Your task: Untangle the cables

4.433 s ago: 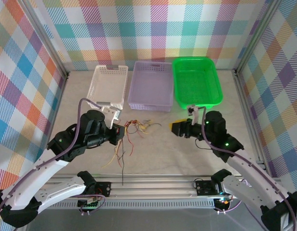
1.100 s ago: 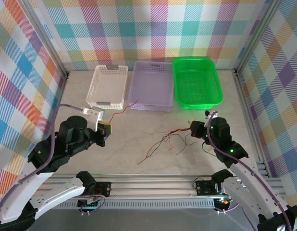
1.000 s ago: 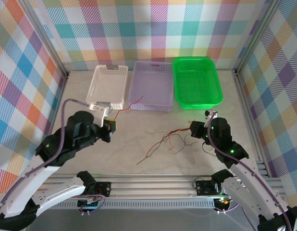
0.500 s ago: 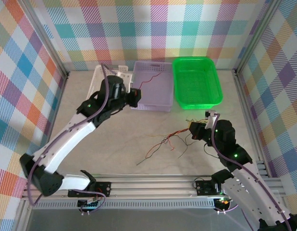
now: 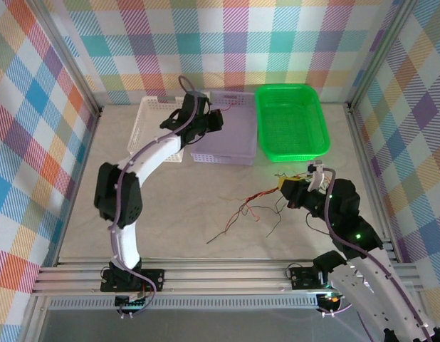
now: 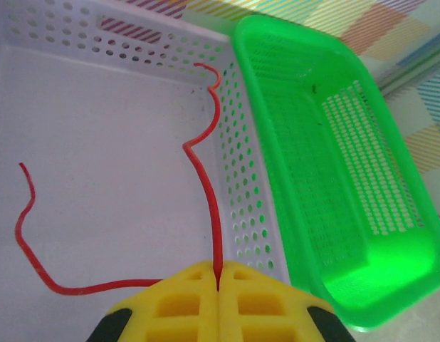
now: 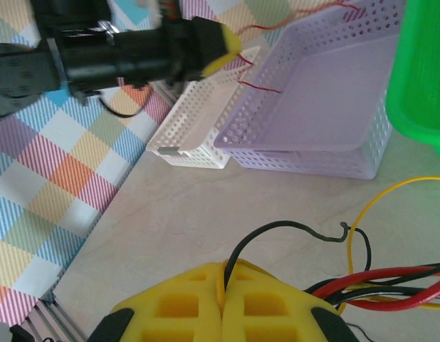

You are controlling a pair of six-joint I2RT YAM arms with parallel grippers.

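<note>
Left tool [image 6: 218, 276] is closed tight on one red wire [image 6: 204, 171], held over the purple basket [image 6: 120, 39] at the tabletop's [image 5: 170, 206] far edge. Right tool [image 7: 223, 285] is clamped on the bundle [image 5: 252, 206] near the right edge. If released here, the curly wire's long end, close to the basket's right wall, may catch on the rim and hang outside.

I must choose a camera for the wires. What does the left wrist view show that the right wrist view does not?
Left wrist, not right wrist: the mesh floor of the green basket. Right wrist, not left wrist: the white basket, the right gripper shut on a black cable, and a red, black and yellow bundle beside it. Both: the left gripper shut on the red cable above the purple basket.
</note>
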